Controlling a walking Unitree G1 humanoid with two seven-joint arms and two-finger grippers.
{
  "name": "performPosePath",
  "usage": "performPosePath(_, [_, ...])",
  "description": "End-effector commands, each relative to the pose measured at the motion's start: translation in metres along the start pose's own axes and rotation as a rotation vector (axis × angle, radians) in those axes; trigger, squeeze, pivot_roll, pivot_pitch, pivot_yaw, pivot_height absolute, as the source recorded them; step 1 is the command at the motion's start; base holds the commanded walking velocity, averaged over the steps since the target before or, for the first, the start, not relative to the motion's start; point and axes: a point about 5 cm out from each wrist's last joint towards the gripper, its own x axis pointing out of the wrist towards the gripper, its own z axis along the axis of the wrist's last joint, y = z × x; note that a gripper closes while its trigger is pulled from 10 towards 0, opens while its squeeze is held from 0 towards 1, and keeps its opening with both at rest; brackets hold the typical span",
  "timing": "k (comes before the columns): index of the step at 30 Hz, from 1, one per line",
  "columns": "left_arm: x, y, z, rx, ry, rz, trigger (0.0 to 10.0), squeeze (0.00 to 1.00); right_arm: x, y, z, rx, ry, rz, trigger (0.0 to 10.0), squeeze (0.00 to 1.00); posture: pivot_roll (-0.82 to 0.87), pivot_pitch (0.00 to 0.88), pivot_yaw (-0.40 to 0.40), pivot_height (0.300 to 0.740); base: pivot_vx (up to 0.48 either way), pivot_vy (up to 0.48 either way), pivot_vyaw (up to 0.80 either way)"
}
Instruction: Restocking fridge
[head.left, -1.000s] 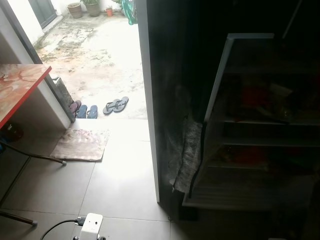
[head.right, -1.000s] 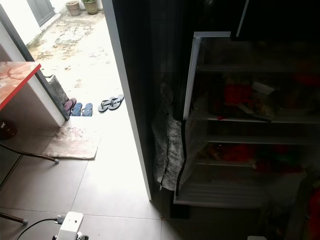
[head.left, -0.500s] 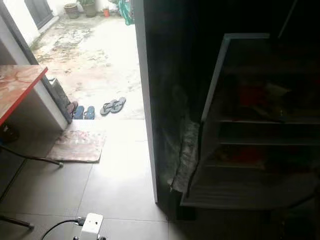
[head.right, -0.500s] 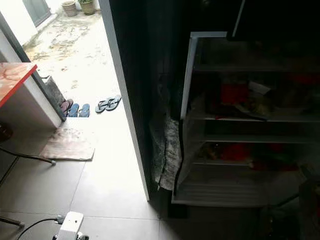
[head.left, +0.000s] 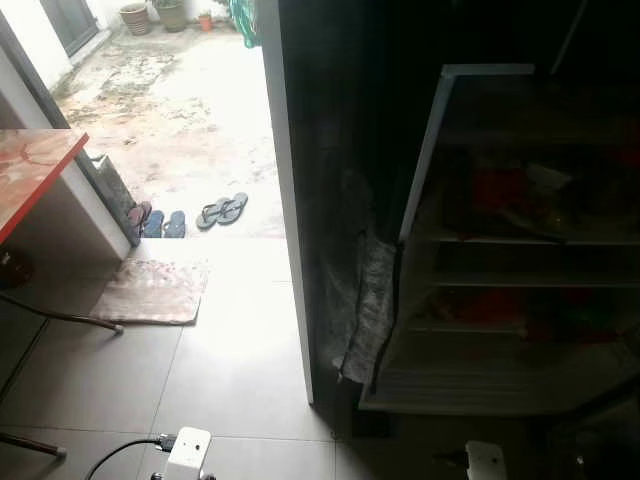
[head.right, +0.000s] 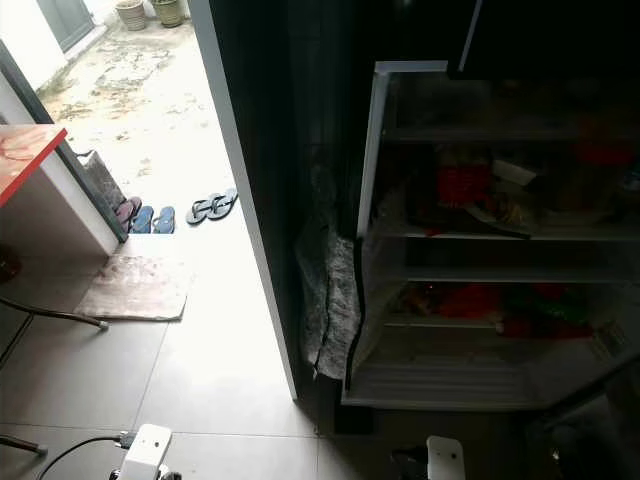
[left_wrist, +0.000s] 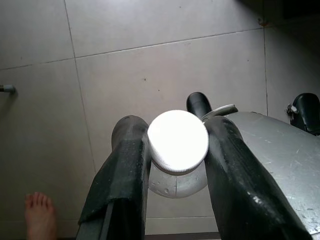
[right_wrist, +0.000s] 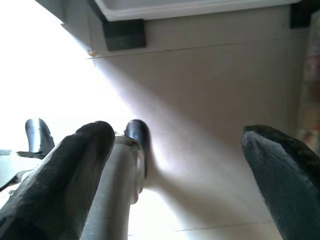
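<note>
In the left wrist view my left gripper (left_wrist: 175, 165) is shut on a clear bottle with a white screw cap (left_wrist: 177, 141), one black finger (left_wrist: 125, 170) on each side, held low over the tiled floor. My right gripper (right_wrist: 177, 135) stands open above the floor in front of the fridge's base, its fingers (right_wrist: 65, 170) wide apart and bare. The fridge (head.right: 480, 240) is open ahead on the right. Its dim shelves hold red packs (head.right: 462, 185) and other food, and the white door edge (head.right: 366, 190) faces me.
A bright doorway on the left leads to a concrete yard, with sandals (head.left: 222, 209) and a mat (head.left: 150, 290) at the threshold. A red-topped table (head.left: 30, 170) stands far left. A grey cloth (head.right: 330, 290) hangs beside the fridge. A person's bare foot (left_wrist: 40, 215) is on the tiles.
The camera has shifted, so the scene has slid left and the fridge shelves look brighter. A white part of my right arm has come into view at the bottom.
</note>
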Motion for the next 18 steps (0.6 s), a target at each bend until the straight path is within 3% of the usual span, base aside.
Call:
performPosePath(1, [-0.001,0.002,-0.006,0.035,0.023,0.0,10.0,0.0,0.0,0.007,-0.005,-0.041,0.013,0.052,10.0,0.0,0.01,0.063,0.026,0.74,0.0,0.0,0.0])
performPosePath(14, [-0.002,0.0,-0.01,0.049,0.035,-0.006,10.0,0.0,-0.002,-0.002,-0.012,-0.004,0.023,0.009,10.0,0.0,0.01,0.089,0.025,0.74,0.0,-0.245,0.0])
performPosePath(18, [-0.002,-0.001,-0.011,0.054,0.041,-0.007,10.0,0.0,-0.003,-0.006,-0.017,-0.023,0.05,-0.017,10.0,0.0,0.0,0.097,0.026,0.74,0.0,-0.273,-0.63])
